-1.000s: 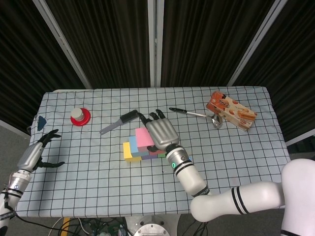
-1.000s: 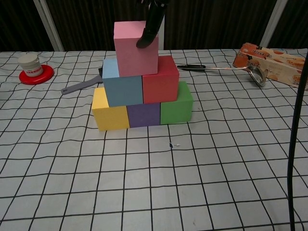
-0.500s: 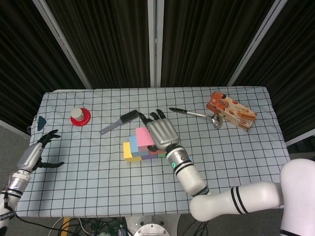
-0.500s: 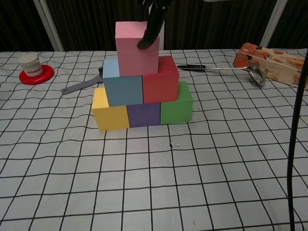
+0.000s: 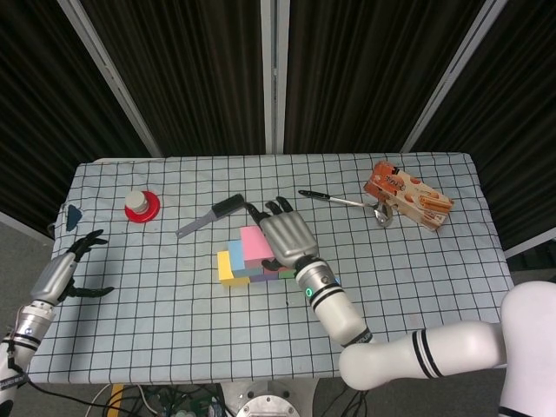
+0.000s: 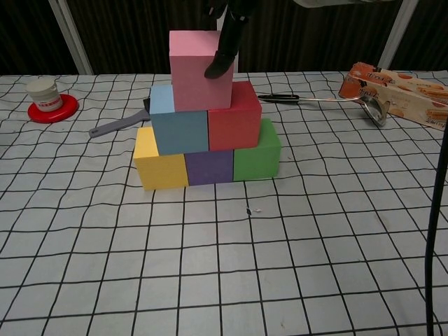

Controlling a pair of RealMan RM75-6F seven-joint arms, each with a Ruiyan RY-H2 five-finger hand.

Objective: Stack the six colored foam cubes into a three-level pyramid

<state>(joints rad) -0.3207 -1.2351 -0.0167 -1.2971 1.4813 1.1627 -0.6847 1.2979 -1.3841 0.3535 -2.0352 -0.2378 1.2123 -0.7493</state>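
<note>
The white checked tablecloth (image 6: 315,245) bears the finished pyramid; the right hand (image 5: 282,234) grips the pink foam cube (image 6: 199,68) on top; the left hand (image 5: 65,271) hangs spread, empty; a dragging release could topple the pink cube

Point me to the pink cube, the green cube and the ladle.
pink cube (image 6: 198,70), chest view, middle of its front face.
green cube (image 6: 255,161), chest view, middle of its front face.
ladle (image 6: 374,109), chest view, on the bowl at the right end of the handle.
</note>
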